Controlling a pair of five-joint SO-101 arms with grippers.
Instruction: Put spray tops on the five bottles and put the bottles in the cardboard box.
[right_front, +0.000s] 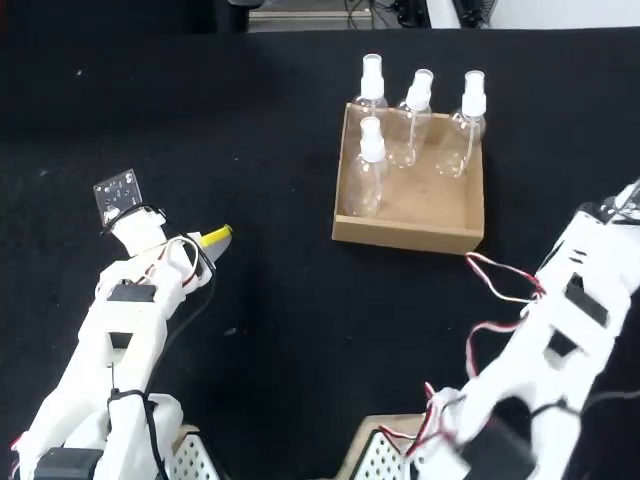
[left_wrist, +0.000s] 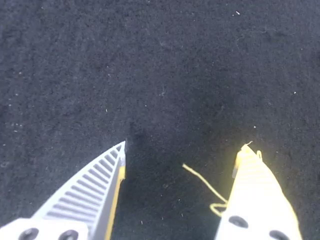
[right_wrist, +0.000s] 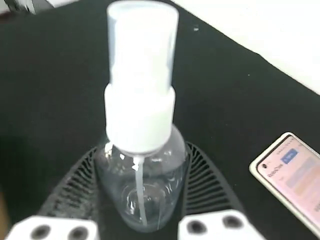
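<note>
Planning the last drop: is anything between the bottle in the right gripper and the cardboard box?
Nothing visible. The bottle sits in the right gripper; the cardboard box has a bare near-right corner beside four bottles.

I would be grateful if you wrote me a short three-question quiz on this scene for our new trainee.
1. How many bottles stand in the cardboard box?
2. True or false: the left hand is shut.
3. What does the right hand hold?
A) a bottle with its spray top on
B) a loose cap
C) nothing

Key:
1. Four.
2. False: it is open and empty over the black table.
3. A.
</note>
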